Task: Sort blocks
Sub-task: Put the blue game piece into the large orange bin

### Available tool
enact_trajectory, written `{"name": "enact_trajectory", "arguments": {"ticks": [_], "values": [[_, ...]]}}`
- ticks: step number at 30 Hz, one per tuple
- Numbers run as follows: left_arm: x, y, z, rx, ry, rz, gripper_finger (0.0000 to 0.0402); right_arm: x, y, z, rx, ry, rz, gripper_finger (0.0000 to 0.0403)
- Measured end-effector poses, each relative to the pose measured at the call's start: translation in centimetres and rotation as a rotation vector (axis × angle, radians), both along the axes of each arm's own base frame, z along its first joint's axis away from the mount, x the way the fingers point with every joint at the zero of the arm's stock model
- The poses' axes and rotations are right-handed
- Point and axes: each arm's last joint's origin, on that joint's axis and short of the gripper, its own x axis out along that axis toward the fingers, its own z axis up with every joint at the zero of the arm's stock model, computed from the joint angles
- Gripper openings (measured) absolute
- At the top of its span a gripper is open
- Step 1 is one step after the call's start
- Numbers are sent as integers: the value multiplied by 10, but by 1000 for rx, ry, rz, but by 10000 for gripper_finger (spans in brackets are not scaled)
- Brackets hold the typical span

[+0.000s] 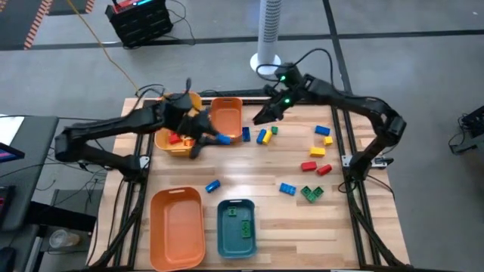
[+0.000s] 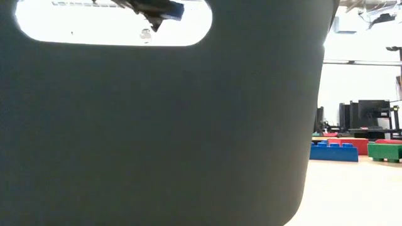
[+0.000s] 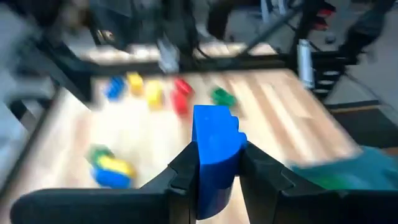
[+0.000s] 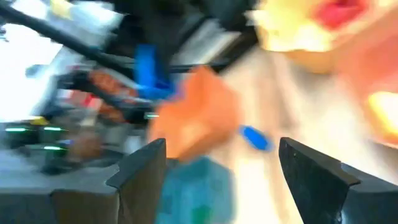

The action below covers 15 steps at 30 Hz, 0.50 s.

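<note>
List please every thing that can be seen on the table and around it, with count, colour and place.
table: one, light wood, under everything
yellow bin: one, yellow, far left
red blocks: a few, red, inside the yellow bin
small orange bin: one, orange, beside the yellow bin
large orange bin: one, orange, near left
teal bin: one, teal, beside the large orange bin
green block: at least one, green, inside the teal bin
loose blocks: about eleven, mixed colours, mostly on the table's right half
blue block: one, blue, held
left gripper: shut on the blue block
right gripper: open, above the far middle
</note>
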Motion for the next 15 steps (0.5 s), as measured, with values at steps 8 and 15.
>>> {"name": "enact_trajectory", "arguments": {"ticks": [8, 15], "values": [[-35, -71, -6, -356, 344, 105, 77, -36, -20, -6, -241, 192, -180, 311], [-49, -154, -41, -497, 729, 218, 77, -38, -15, -9, -297, 207, -112, 310]]}}
